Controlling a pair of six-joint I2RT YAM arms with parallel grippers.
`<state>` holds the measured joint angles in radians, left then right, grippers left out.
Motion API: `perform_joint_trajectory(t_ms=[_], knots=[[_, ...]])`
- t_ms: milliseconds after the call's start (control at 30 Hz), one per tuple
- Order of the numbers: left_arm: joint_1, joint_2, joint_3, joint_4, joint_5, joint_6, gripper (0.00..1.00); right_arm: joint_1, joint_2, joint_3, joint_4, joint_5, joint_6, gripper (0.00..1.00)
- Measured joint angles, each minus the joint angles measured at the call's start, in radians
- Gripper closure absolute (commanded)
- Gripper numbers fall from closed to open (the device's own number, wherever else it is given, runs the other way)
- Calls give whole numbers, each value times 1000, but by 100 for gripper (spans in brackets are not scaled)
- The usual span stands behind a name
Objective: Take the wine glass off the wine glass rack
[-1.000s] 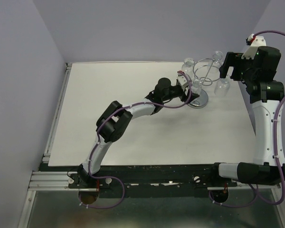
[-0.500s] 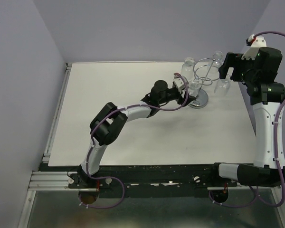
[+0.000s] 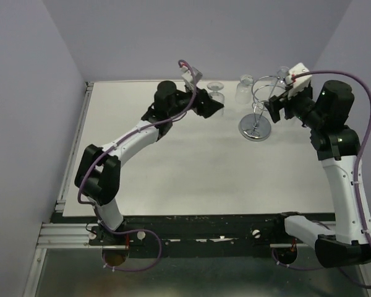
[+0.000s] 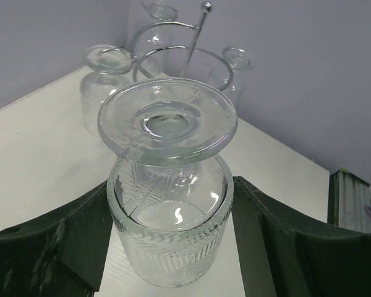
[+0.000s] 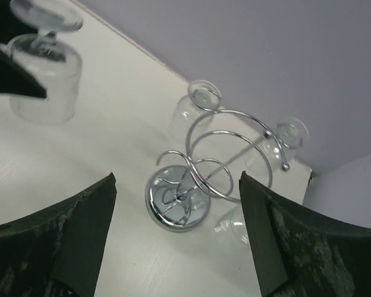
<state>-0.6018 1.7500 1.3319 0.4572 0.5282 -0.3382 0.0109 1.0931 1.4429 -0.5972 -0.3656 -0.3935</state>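
Observation:
My left gripper (image 3: pixel 210 103) is shut on a wine glass (image 3: pixel 216 93), held upside down with its foot on top, well left of the wine glass rack. In the left wrist view the ribbed bowl (image 4: pixel 170 235) sits between both dark fingers (image 4: pixel 68 241), which press its sides. The chrome wine glass rack (image 3: pixel 256 129) stands at the back right on its mirrored disc base, its looped top (image 5: pixel 229 148) carrying other glasses (image 5: pixel 195 108). My right gripper (image 3: pixel 274 109) hovers open beside the loops, looking down on the base (image 5: pixel 176 201), with nothing between its fingers.
Upside-down glasses hang on the rack: one on its left (image 3: pixel 244 86), one at the back (image 3: pixel 283 73), one low by the base (image 5: pixel 235 226). The white table (image 3: pixel 173 167) ends at the back wall close behind the rack, and a metal rail (image 3: pixel 74 142) runs along its left edge.
My left arm has swung left and back, carrying the wine glass off the rack. The right gripper has moved from right of the rack to just beside its loops.

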Motion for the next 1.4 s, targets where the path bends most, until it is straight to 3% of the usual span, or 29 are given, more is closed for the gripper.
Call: perform_joint_trajectory(t_ms=[267,533,700,933,1400], knots=[[236,-50,16,-114,163,-306,100,365,-38,-273,304,137,-237,18],[370,-29,-83,-76,319,-710,100,665,55,-456,643,269,-290,22],[409,-18,-191,14,360,-980,100,729,195,-443,743,332,-266,26],[410,-18,-313,87,359,-1234,100,758,303,-410,791,378,-237,29],[425,-30,-365,73,318,-1358,100,800,461,-256,814,403,-193,36]])
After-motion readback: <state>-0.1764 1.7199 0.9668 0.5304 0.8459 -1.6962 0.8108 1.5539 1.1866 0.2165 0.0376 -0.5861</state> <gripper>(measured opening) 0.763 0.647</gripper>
